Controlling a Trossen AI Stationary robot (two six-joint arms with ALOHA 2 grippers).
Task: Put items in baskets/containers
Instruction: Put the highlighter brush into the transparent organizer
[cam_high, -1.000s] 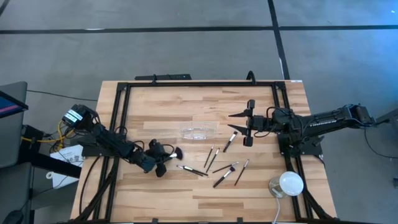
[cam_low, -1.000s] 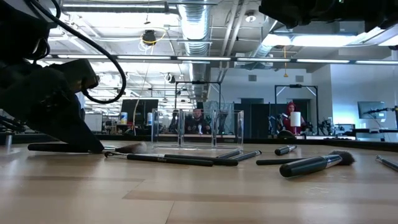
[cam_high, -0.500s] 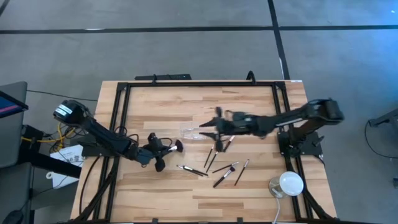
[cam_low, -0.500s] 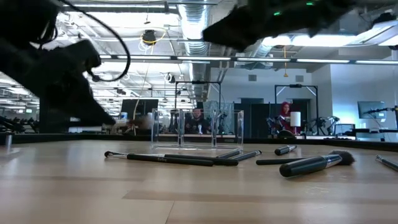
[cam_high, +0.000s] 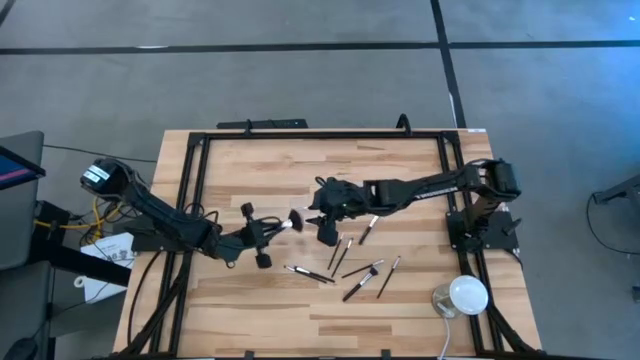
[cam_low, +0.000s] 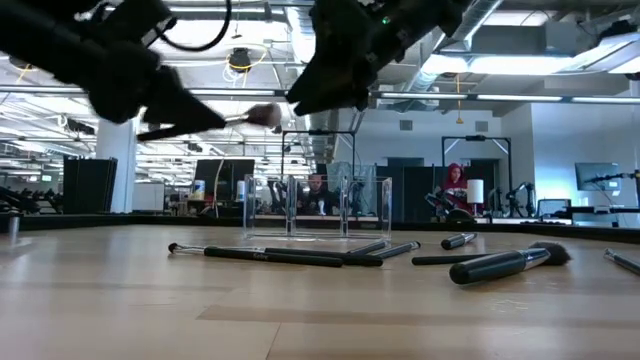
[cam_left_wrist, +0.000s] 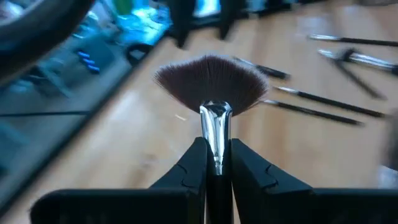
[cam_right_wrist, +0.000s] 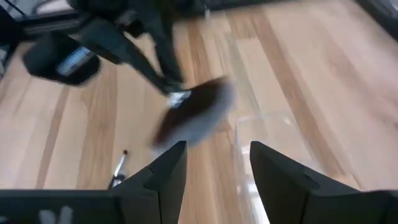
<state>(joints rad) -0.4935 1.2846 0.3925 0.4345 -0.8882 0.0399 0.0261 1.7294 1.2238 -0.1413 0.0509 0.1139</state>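
High view shows the left hand (cam_high: 262, 233), clenched on the fan brush (cam_high: 293, 220), now lifted off the worktop (cam_high: 250, 170) toward frame centre, where the right hand (cam_high: 322, 208), fingers spread, has swung in over the clear container (cam_low: 316, 208), suggesting a handover; an open workshop lies behind.

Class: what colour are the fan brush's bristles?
Dark brown; the fan brush shows best in the left wrist view.

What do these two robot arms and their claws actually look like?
Both are slim, dark, jointed arms. The left arm has a white-labelled joint and trailing black cables. Each ends in two flat, dark, wedge-shaped fingers, seen close up on the right gripper.
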